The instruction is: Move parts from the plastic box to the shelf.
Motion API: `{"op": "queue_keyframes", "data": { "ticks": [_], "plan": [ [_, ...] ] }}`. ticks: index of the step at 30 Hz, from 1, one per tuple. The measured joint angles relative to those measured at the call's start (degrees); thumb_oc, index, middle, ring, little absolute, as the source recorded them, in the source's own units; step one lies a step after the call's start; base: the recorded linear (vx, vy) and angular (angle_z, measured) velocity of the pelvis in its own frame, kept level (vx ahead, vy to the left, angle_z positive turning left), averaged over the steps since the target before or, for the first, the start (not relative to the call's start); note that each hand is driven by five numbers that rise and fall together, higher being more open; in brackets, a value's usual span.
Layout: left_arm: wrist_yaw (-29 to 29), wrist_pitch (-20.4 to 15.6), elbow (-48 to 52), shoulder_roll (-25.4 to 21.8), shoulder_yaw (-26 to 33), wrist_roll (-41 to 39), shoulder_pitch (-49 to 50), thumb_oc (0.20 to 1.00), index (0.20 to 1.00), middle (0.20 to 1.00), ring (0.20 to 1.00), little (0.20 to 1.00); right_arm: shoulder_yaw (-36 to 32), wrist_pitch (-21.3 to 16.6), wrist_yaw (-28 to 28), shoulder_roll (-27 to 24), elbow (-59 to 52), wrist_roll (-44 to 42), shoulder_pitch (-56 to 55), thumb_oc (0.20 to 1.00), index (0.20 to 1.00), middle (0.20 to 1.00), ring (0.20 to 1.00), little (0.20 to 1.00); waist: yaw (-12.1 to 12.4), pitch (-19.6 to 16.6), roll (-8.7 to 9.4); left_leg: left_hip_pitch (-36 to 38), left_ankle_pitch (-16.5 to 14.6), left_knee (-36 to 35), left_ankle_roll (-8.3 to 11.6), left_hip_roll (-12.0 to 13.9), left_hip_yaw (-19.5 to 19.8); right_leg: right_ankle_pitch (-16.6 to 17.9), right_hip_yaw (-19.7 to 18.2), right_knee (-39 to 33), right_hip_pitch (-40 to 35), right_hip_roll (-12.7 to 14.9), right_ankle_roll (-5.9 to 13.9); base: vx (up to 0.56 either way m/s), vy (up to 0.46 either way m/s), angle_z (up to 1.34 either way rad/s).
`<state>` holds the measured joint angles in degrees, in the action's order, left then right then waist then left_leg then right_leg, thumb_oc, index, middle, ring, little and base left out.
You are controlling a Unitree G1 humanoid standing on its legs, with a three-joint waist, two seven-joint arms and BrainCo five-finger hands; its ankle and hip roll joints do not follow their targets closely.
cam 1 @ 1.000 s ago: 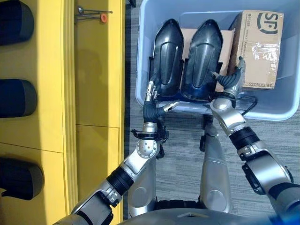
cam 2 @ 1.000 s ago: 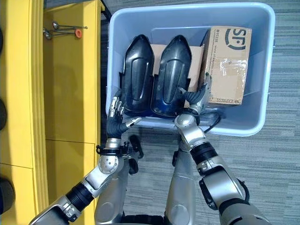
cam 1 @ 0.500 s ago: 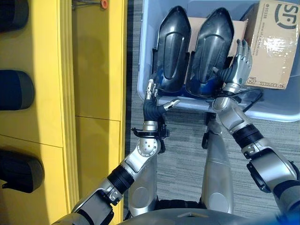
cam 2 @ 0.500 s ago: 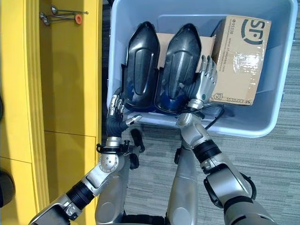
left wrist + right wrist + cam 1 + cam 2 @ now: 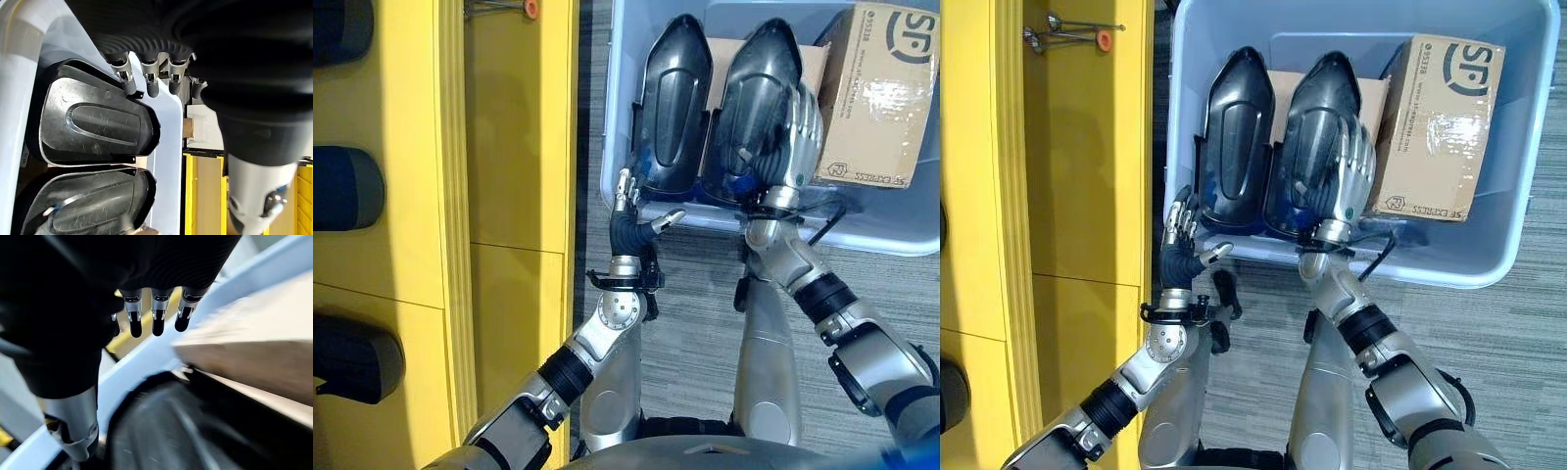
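**Right hand over the second shell, left waiting at the box's near wall**

Two glossy black moulded plastic shells, lying flat side by side inside the pale blue plastic box (image 5: 1518, 225): the left shell (image 5: 1234, 137) toward the box's left wall, the right shell (image 5: 1312, 127) at the middle, lying over a flat sheet of brown cardboard (image 5: 1278, 93). Beside them, toward the box's right wall, a taped brown cardboard carton (image 5: 1435, 122). Flat storage likely chosen so that each shell offers a broad face and free edges to reach.

Right hand (image 5: 1349, 181) spread flat over the lower right face of the right shell, fingers straight and fanned, nothing clasped; probably placed to feel for an edge before closing. Contact itself hard to confirm.

Left hand (image 5: 1178, 240) poised at the box's near left corner, just outside the wall, fingers relaxed and thumb apart, empty; seemingly ready to take the shell's other side.

Yellow shelf (image 5: 1087, 176) along the left, well apart from the shells; nothing carried across yet.
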<state>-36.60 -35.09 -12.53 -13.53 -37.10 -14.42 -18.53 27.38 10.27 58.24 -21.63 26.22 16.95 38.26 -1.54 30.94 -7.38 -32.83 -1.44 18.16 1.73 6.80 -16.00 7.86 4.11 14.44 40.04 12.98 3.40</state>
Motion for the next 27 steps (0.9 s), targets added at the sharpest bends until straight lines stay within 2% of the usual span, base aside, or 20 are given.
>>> {"op": "queue_keyframes", "data": {
  "ticks": [5,8,12,27],
  "plan": [
    [0.0,-0.1,0.0,0.0,0.0,0.1,0.0,1.000,1.000,1.000,1.000,1.000,-1.0,-0.1,3.2,1.5,2.6,-5.0,-0.1,1.000,1.000,1.000,1.000,1.000,-0.6,0.0,0.00,0.0,0.0,0.0,0.00,0.0,0.1,0.0,0.0,0.0,0.0,0.0,0.00,0.00,0.000,0.00],
    [0.2,-0.1,0.0,0.0,0.0,0.1,0.0,1.000,1.000,1.000,1.000,1.000,-2.8,-1.8,5.0,2.1,4.6,-7.4,0.0,1.000,1.000,1.000,1.000,1.000,-0.6,0.0,0.00,-0.1,-0.1,0.1,-0.01,0.0,0.0,0.0,0.0,0.0,0.0,0.0,0.00,0.00,0.000,0.00],
    [0.4,-0.1,0.0,0.0,0.0,-0.1,-0.1,1.000,1.000,1.000,1.000,1.000,-4.4,-2.5,4.7,2.6,4.6,-9.6,0.2,1.000,1.000,1.000,1.000,1.000,-0.6,0.0,-0.01,-0.2,-0.1,0.1,-0.08,0.0,-0.1,0.0,0.0,0.0,0.2,0.0,0.01,0.00,0.000,0.00],
    [0.4,0.9,0.0,0.7,0.0,-0.6,-0.4,1.000,1.000,1.000,1.000,1.000,-4.1,-2.6,2.2,2.5,4.6,-9.2,2.6,1.000,1.000,1.000,1.000,1.000,-0.4,0.0,-0.03,-2.3,-0.2,1.0,-0.02,0.1,0.3,0.1,0.0,0.3,2.1,0.1,-0.16,0.00,-0.001,0.00]
  ]
}}
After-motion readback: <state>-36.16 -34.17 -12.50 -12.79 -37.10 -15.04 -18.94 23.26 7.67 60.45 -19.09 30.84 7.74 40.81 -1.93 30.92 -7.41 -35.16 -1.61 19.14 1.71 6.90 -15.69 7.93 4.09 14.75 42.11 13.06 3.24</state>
